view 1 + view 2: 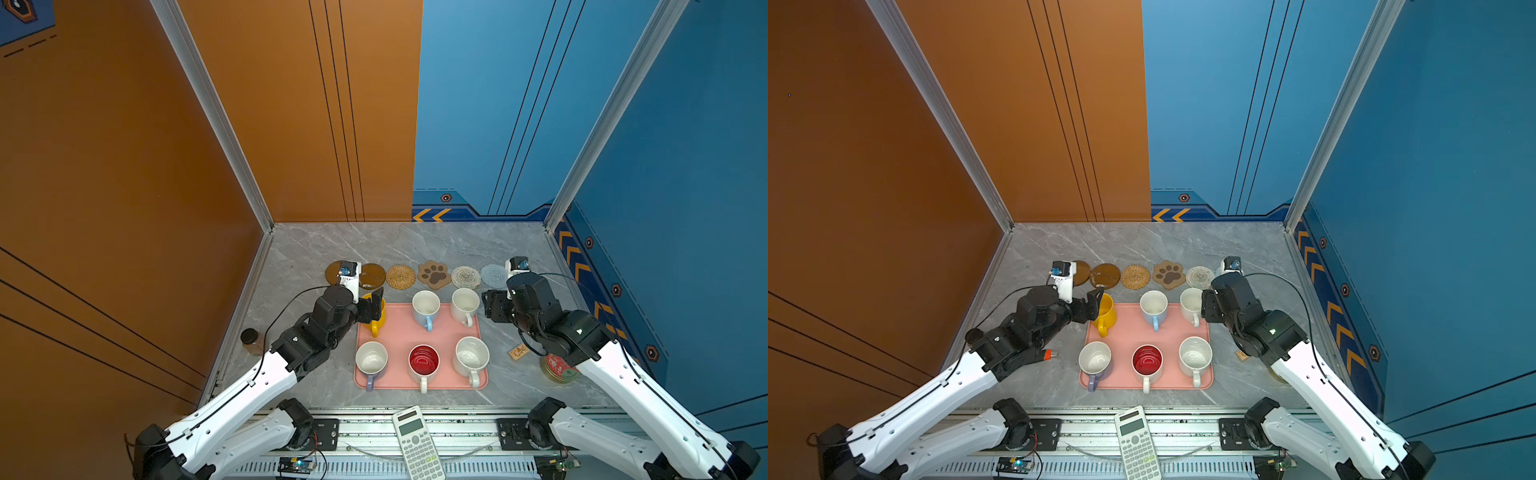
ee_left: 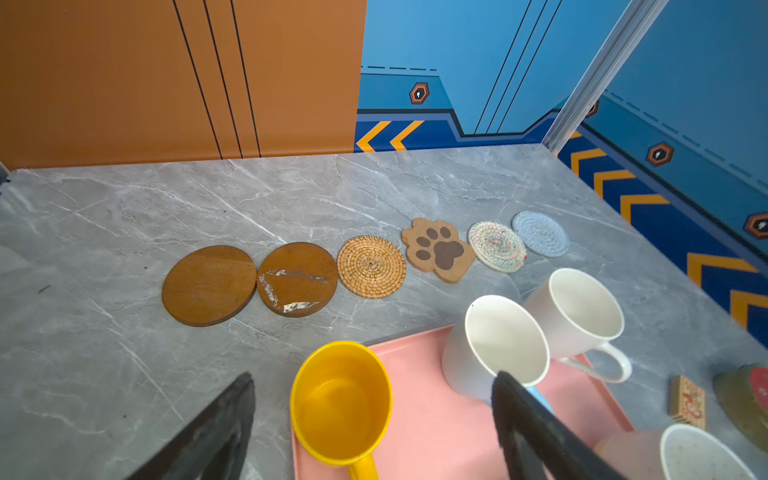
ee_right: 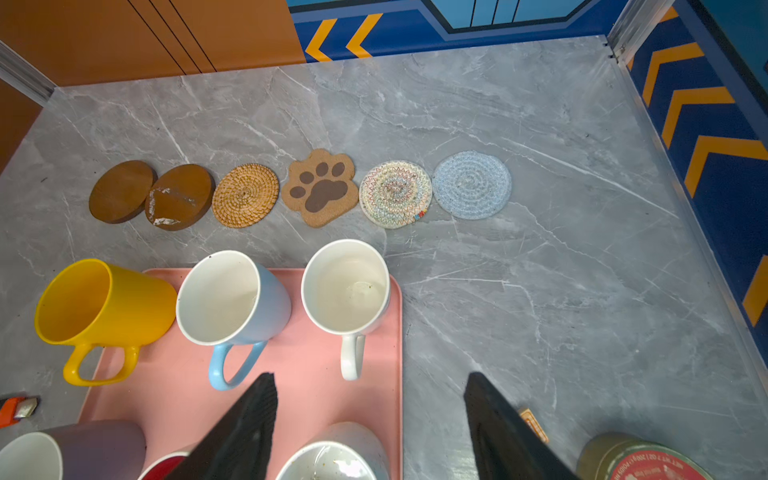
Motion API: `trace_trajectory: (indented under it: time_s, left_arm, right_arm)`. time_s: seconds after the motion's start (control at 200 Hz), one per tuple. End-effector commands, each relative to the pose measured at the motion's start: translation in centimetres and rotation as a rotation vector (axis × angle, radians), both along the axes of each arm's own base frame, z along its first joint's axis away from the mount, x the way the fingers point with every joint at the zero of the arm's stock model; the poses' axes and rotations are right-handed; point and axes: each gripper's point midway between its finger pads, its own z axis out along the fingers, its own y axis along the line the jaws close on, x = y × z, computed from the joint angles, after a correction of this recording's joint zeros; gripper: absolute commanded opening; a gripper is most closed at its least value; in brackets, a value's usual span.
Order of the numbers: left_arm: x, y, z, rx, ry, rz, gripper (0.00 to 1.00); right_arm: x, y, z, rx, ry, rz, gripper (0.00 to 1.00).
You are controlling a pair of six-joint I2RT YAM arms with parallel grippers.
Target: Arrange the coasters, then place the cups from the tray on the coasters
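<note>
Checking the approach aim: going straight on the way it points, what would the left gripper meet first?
Most likely the yellow cup, which sits just ahead of the open left gripper, in line with the gap between its fingers; exact depth is unclear.

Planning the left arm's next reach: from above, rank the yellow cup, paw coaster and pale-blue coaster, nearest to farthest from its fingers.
1. Yellow cup, right at the left fingers, tray's far-left corner.
2. Paw coaster, middle of the row.
3. Pale-blue coaster, row's right end.

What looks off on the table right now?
The dark brown coaster beside the tan woven coaster has whitish scuffed patches, as if its surface has peeled. The yellow cup sits at the very corner of the tray, seemingly overhanging the rim. Nothing is spilled.
</note>
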Motion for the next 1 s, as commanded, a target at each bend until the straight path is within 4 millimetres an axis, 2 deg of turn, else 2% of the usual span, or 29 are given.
trace_trajectory:
  time_s: [0.0, 0.105, 0.14, 0.36, 0.546, 0.816, 0.846, 0.996]
  left_arm:
    - [0.5, -0.3, 0.6, -0.016, -0.068, 0.008, 0.93]
    - [1.1, -0.5, 0.1, 0.000, -0.068, 0.013, 0.96]
    - [1.2, -0.5, -0.1, 0.007, -0.067, 0.017, 0.97]
    - [1.9, 0.0, -1.0, 0.052, -0.070, 0.054, 1.00]
    - [2.2, 0.5, -1.6, 0.042, -0.079, 0.065, 0.98]
    - [2.7, 1.3, -2.6, 0.050, -0.054, 0.094, 0.98]
    - [2.8, 1.4, -2.6, 0.048, -0.053, 0.097, 0.98]
    - [3.1, 1.6, -2.9, 0.044, -0.049, 0.106, 0.98]
  right_arm:
    - [-1.3, -1.3, -1.3, -0.051, 0.031, -0.065, 0.72]
    - [-1.5, -0.9, -2.1, -0.069, 0.050, -0.070, 0.73]
    - [-1.7, 0.0, -2.5, -0.079, 0.058, -0.039, 0.74]
    - [-1.3, 0.9, -4.4, -0.117, 0.114, -0.036, 0.79]
    - [-0.6, 2.6, -5.7, -0.056, 0.112, 0.003, 0.86]
    - [-0.3, 3.0, -8.4, -0.076, 0.206, 0.005, 0.88]
    - [0.2, 2.2, -8.7, -0.071, 0.220, -0.026, 0.88]
    - [0.7, 2.1, -9.5, -0.065, 0.258, -0.033, 0.86]
